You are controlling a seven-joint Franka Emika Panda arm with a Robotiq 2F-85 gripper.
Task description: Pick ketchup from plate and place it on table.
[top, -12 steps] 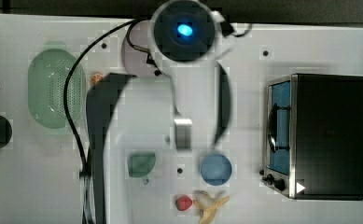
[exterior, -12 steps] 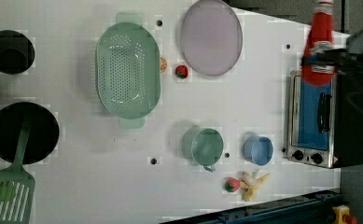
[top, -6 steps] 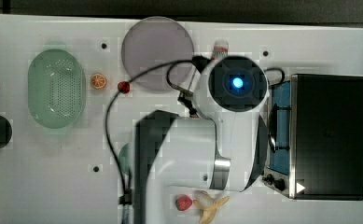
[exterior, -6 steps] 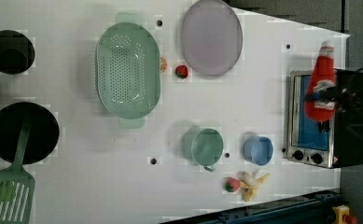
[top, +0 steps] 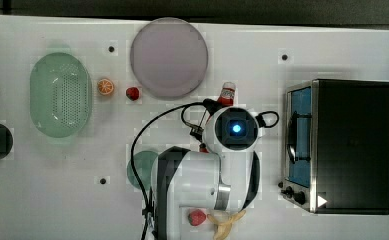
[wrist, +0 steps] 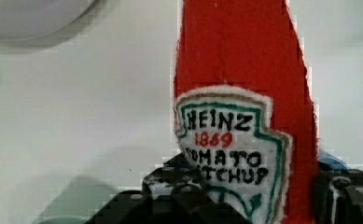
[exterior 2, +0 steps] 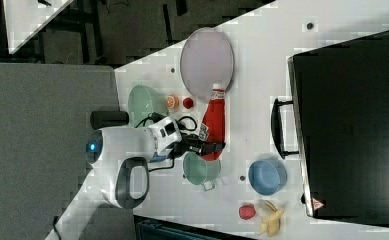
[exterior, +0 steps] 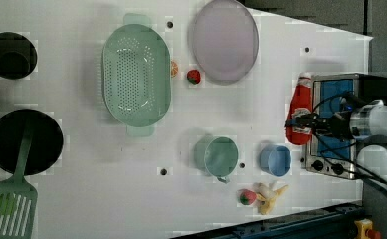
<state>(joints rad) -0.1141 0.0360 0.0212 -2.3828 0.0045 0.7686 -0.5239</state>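
My gripper (exterior: 305, 121) is shut on the ketchup (exterior: 298, 112), a red bottle with a white cap and a Heinz label (wrist: 230, 140). The bottle is off the plate (top: 168, 57), over the white table (top: 252, 60) between the plate and the oven. In the top view its cap and neck (top: 226, 93) stick out from under my wrist. The right view shows the ketchup (exterior 2: 214, 122) gripped near its base by the gripper (exterior 2: 209, 146), cap toward the empty plate (exterior 2: 206, 57). Dark fingers (wrist: 137, 205) flank the bottle. It does not touch the table.
A toaster oven (top: 342, 145) stands close to the bottle. A green cup (exterior: 217, 156), a blue bowl (exterior: 275, 160), a strawberry and banana (exterior: 260, 195) lie nearby. A mint basket (top: 60, 100), an orange slice (top: 105, 86) and a strawberry (top: 132, 93) lie beside the plate.
My arm has carried the ketchup away from the plate, downward in the top view. In the left view the bottle has shifted down and left, now beside the oven's front.
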